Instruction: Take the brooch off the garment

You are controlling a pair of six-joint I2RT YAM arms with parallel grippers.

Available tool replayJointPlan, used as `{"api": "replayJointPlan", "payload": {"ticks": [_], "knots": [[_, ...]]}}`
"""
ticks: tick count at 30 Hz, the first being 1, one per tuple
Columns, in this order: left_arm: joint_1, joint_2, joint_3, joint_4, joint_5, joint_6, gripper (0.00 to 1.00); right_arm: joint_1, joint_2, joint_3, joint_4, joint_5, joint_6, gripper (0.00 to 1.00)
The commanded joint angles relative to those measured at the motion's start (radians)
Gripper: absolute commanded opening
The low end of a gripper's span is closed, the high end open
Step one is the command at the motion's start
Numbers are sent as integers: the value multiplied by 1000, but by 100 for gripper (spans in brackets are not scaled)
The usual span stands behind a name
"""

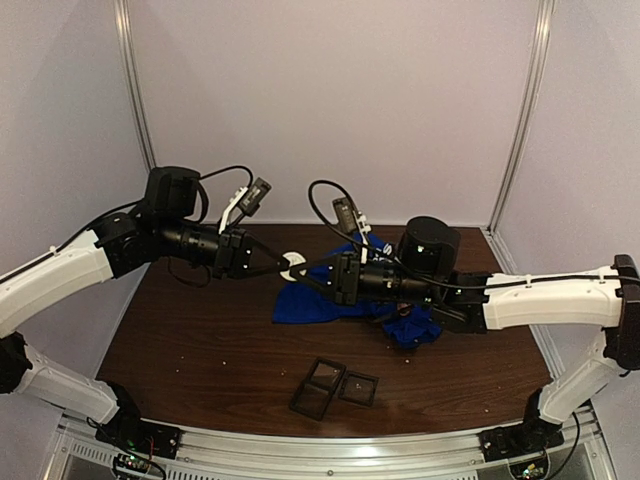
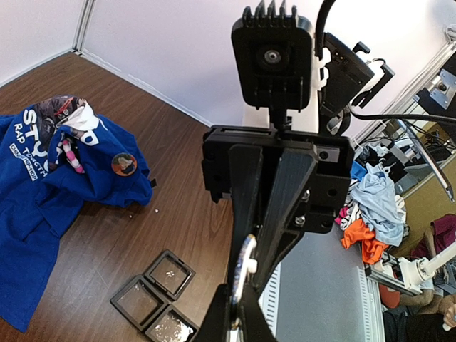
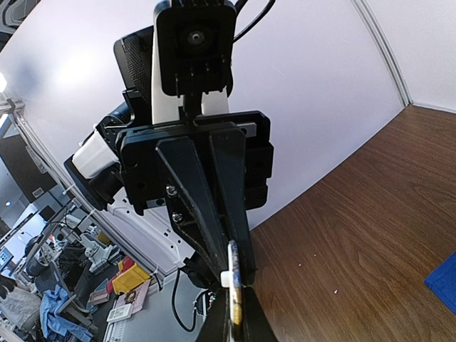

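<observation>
A round white brooch (image 1: 293, 266) hangs in mid-air above the table, clear of the blue garment (image 1: 312, 302). My left gripper (image 1: 282, 264) is shut on it from the left and my right gripper (image 1: 308, 279) is shut on it from the right. The left wrist view shows the brooch (image 2: 246, 274) edge-on between my left gripper (image 2: 239, 298) below and the right arm's fingers (image 2: 281, 192) above. The right wrist view shows the same brooch (image 3: 234, 291) clamped in my right gripper (image 3: 235, 308). The garment (image 2: 43, 178) lies crumpled, with another round badge (image 2: 124, 164) on it.
A cluster of black square trays (image 1: 335, 385) lies on the brown table near the front, also seen as black trays (image 2: 153, 296) under the left wrist. White booth walls close in the back and sides. A corner of blue cloth (image 3: 443, 285) shows at right.
</observation>
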Motion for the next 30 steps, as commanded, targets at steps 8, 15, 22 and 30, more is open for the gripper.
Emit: {"api": "replayJointPlan", "payload": {"ticks": [8, 15, 22, 30], "knots": [[13, -30, 9, -27, -22, -19, 0, -43, -63, -59, -36, 171, 22, 1], [15, -36, 7, -27, -55, -26, 0, -43, -75, -74, -38, 196, 29, 1], [37, -37, 4, -19, -67, -44, 0, -45, -90, -86, -44, 223, 34, 1], [50, -29, 2, -14, -88, -66, 0, -46, -95, -91, -45, 235, 32, 1]]}}
